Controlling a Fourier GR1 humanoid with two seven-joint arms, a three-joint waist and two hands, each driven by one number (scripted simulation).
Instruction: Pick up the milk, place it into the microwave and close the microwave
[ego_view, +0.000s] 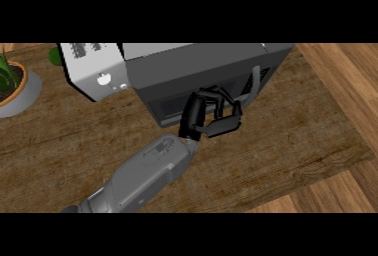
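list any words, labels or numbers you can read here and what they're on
No text here can be read.
Dark marks on the white panel of the microwave: too small and blurred to read.
Plant pot and counter: no lettering shows.

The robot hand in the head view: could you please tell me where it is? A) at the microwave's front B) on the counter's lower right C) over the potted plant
A: the robot hand shows at the dark front of the microwave, away from the potted plant.
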